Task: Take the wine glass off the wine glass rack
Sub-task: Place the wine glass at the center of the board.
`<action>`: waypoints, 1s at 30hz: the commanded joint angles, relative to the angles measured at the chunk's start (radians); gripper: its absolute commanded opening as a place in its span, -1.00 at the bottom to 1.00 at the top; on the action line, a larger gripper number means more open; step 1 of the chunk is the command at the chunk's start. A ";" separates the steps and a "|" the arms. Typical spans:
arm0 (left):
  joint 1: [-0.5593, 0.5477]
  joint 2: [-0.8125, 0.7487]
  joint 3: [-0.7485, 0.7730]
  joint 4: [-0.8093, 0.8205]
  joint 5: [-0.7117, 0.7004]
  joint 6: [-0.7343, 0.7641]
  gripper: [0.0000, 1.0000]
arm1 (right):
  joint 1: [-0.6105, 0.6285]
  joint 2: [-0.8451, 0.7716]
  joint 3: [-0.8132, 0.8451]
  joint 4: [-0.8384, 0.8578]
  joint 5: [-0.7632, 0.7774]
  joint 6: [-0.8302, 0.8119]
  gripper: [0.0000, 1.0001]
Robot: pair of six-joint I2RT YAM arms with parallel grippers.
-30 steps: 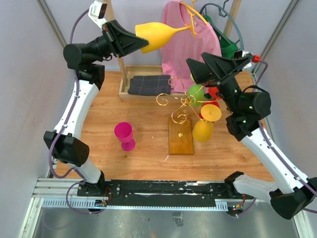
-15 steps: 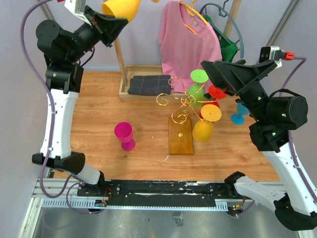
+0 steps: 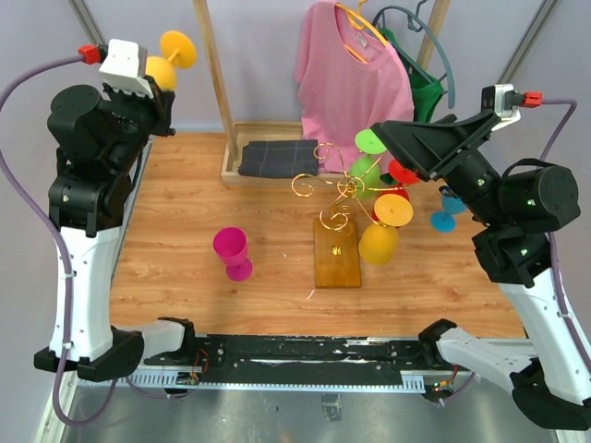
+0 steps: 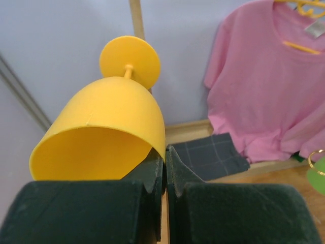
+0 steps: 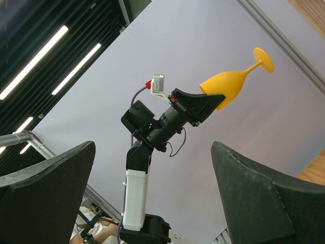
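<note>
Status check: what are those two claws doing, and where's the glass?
Left gripper shut on yellow wine glass, held high off the rack. Right gripper open, empty. Nothing blocking.

Pale lavender-grey walls [image 3: 259, 55] close in the back and sides, crossed by slanting metal frame struts [image 3: 97, 32]. A warm-toned wooden table top [image 3: 185, 212] fills the middle, with a black and silver metal rail [image 3: 305, 351] along its near edge and a grey metal surface [image 3: 277, 415] below that. At the back stands a wooden clothes rack [image 3: 211, 74]. A pink T-shirt [image 3: 346, 83] on a yellow hanger [image 3: 355, 23] and a green garment [image 3: 425, 88] hang from it, and a dark folded cloth [image 3: 277, 157] lies in its base frame. The right wrist view shows a dark slatted ceiling [image 5: 76, 20] with long strip lights [image 5: 33, 63], lit.
</note>
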 commanded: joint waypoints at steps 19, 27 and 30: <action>0.158 0.158 -0.282 -0.440 0.153 -0.137 -0.99 | -0.012 -0.076 0.008 -0.186 0.036 -0.075 0.97; 0.164 0.275 -0.310 -0.476 0.167 -0.104 -1.00 | -0.012 -0.067 0.046 -0.331 0.048 -0.112 0.97; 0.164 0.300 -0.324 -0.474 0.128 -0.084 -0.99 | -0.013 -0.059 0.066 -0.430 0.063 -0.145 0.97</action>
